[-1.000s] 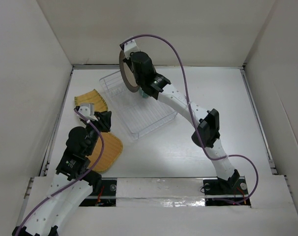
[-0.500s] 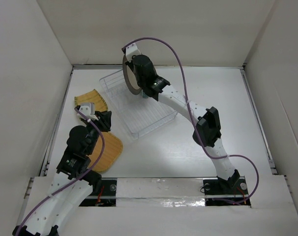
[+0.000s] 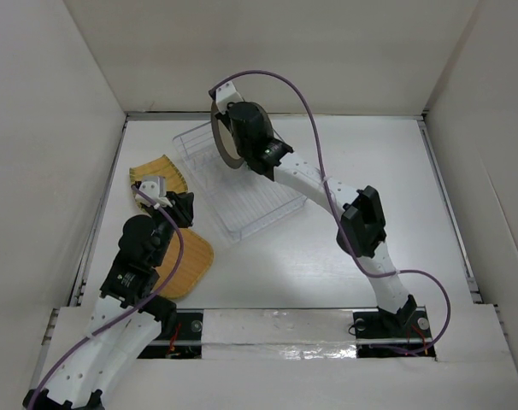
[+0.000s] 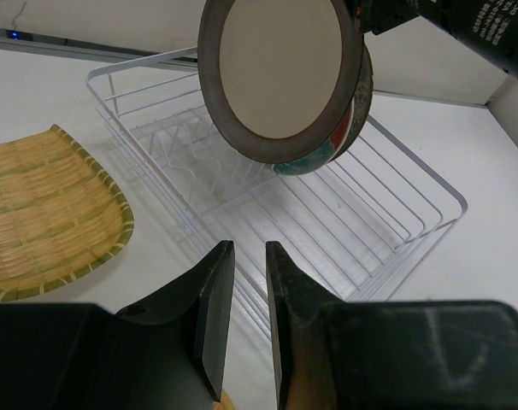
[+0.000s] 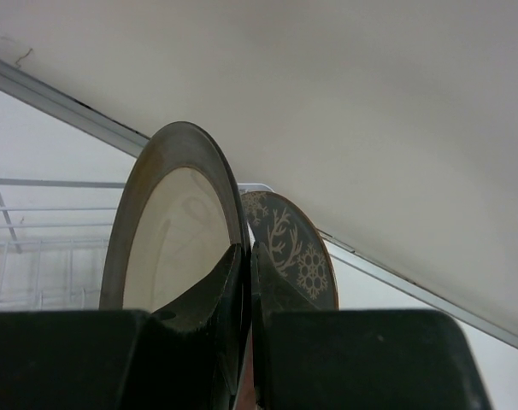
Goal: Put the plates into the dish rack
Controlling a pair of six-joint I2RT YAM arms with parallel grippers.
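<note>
My right gripper point(image 3: 233, 147) point(image 5: 249, 256) is shut on the rim of the dark-rimmed silver plate point(image 3: 220, 135) point(image 5: 173, 231) point(image 4: 280, 77). It holds the plate upright above the far end of the clear dish rack point(image 3: 250, 201) point(image 4: 387, 231). The dark plate with the pale motif point(image 5: 297, 248) stands just behind it. A red plate with teal point(image 4: 349, 128) shows behind the silver one. My left gripper point(image 3: 175, 207) point(image 4: 249, 256) is empty, its jaws almost together. It hovers between the fan-shaped yellow plate point(image 3: 159, 171) point(image 4: 45, 213) and the round yellow plate point(image 3: 189, 263).
White walls enclose the table on three sides, close behind the rack. The right arm's purple cable point(image 3: 302, 94) arcs over the rack. The left arm's body covers part of the round yellow plate.
My right gripper has shifted slightly and turned the silver plate a little over the rack's far end. The left arm has barely moved.
</note>
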